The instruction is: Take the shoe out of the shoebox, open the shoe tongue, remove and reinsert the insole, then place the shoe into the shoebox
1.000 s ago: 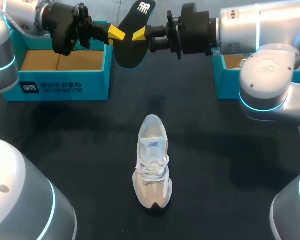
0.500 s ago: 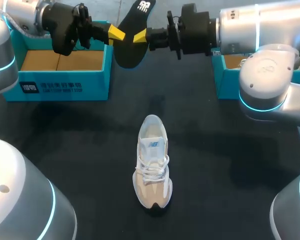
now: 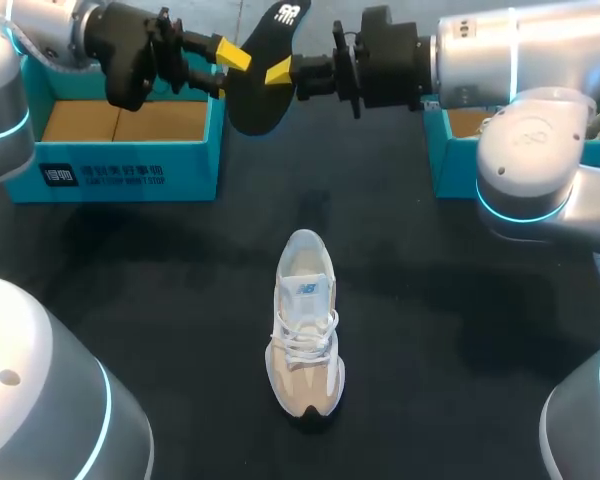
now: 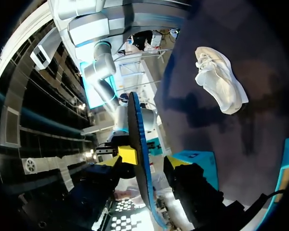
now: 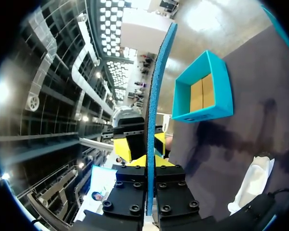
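From overhead, the flat black foam insole [image 3: 258, 105] hangs in the air above the far side of the black table [image 3: 180, 300], caught between the two hands. The right hand [image 3: 280, 72] is clamped on its edge, and the left hand [image 3: 235, 62] meets it from the other side. Over the last second the left hand's visible yellow tip has lifted off the insole. That looks like a release, so the insole has probably passed to the right hand alone. The white and beige laced sneaker [image 3: 305, 340] stands on the table well below both hands, and the open teal cardboard shoebox [image 3: 130, 165] sits under the left arm. Through the left wrist camera the insole [image 4: 135, 134] runs edge-on between the fingers of the left hand [image 4: 142, 161]. They are spread wide with a gap on each side, and the sneaker [image 4: 219, 79] lies far ahead. Through the right wrist camera the right hand [image 5: 151, 168] pinches the insole's blue underside [image 5: 156, 86]. The left hand [image 5: 140, 142] straddles it just ahead, with the shoebox [image 5: 202, 115] and sneaker [image 5: 253, 180] off to one side. Reinsertion appears to be next.
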Robot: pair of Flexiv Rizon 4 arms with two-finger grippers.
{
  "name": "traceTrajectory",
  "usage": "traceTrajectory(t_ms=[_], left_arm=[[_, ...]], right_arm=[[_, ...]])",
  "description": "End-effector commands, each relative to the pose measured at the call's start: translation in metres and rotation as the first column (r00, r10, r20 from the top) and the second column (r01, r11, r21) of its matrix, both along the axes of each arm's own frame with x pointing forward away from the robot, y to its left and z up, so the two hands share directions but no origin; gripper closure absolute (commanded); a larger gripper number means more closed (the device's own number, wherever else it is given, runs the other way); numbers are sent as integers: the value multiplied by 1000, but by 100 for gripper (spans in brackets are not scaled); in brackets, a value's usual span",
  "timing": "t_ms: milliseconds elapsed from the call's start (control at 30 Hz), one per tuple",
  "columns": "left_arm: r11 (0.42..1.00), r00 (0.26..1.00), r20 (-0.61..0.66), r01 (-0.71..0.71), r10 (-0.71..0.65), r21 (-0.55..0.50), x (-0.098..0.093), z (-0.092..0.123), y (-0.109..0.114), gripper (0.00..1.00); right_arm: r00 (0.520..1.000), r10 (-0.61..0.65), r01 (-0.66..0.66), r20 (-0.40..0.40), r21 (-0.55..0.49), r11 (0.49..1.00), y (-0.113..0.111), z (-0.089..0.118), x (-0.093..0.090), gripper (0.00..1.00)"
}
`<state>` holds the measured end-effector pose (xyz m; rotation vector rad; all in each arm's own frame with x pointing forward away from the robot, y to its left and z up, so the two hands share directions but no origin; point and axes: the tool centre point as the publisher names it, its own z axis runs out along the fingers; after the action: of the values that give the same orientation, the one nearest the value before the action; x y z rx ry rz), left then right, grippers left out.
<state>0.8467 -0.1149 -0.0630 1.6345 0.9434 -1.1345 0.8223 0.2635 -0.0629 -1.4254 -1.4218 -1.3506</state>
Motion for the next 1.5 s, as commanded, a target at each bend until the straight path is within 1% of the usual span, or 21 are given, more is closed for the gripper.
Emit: traceTrajectory(t_ms=[33,200,367,467,567,667,800,867,1033,1267,1300,1500], left_arm=[[1000,1000,25,-14,14,18,-2,5,8,0],[998,999,37,-32,30,50,-3,1,24,0],[992,997,32,-71,68,103,-2,-11,47,0],[983,995,30,-97,94,153,0,-22,63,0],[979,997,3,-80,81,189,1,-35,78,0],[971,997,-18,-67,73,228,1,-48,91,0],[951,994,-21,-93,104,296,3,-63,107,0],[943,992,-39,-104,123,317,5,-69,116,0],[916,986,-18,-145,164,375,10,-77,136,0],[890,979,-8,-183,205,418,12,-94,157,0],[886,978,-2,-190,210,423,12,-95,159,0],[883,973,54,-227,225,410,11,-101,168,0]], right_arm=[[1000,-10,10,-2,-3,1000,1,-3,-3,100],[1000,-13,13,1,3,1000,-2,-12,-5,100],[1000,-10,10,7,6,1000,-3,-20,-9,100],[1000,-3,3,25,-1,1000,-5,-24,-10,100],[999,10,-9,39,-10,1000,-6,-30,-12,100],[999,11,-11,43,-11,1000,-7,-37,-13,100],[998,19,-19,55,-14,1000,-9,-45,-15,100],[998,23,-22,63,-19,1000,-10,-48,-16,100],[996,32,-30,81,-25,999,-11,-56,-21,100],[993,51,-48,106,-30,998,-7,-67,-27,100],[991,51,-48,120,-32,998,-6,-68,-27,100],[986,44,-36,163,-48,998,-6,-73,-32,100]])
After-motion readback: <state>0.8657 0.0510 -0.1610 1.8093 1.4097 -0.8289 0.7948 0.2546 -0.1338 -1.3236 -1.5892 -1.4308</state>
